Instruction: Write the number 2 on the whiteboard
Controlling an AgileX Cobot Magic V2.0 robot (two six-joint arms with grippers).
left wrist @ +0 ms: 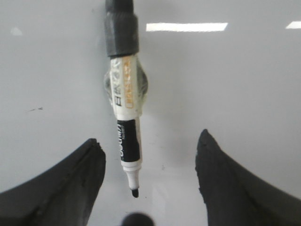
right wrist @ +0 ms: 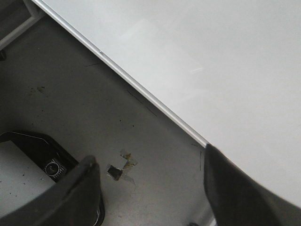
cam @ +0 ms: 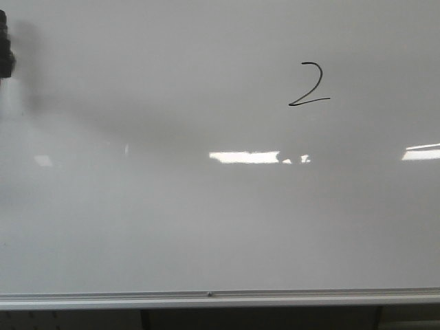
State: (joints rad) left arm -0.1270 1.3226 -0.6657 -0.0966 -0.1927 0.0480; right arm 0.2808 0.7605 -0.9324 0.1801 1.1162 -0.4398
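Observation:
The whiteboard (cam: 206,227) fills the front view, with a silver frame (cam: 206,299) along its lower edge. The number 2 (cam: 309,84) is drawn on it in thin black line at the upper right. My left gripper (left wrist: 150,155) faces the board (left wrist: 225,94) with its jaws wide apart. A white and black marker (left wrist: 126,108) shows between them, held at its far end by a black sleeve, and neither finger touches it. A dark part of the left arm (cam: 5,45) shows at the far left edge. My right gripper (right wrist: 150,188) is open and empty, off the board's edge (right wrist: 141,92).
Bright rectangular light reflections (cam: 244,157) lie across the middle of the board. In the right wrist view a grey scuffed surface (right wrist: 94,117) lies beside the board, with a black-rimmed object (right wrist: 28,155) and a scrap of tape (right wrist: 123,167) on it.

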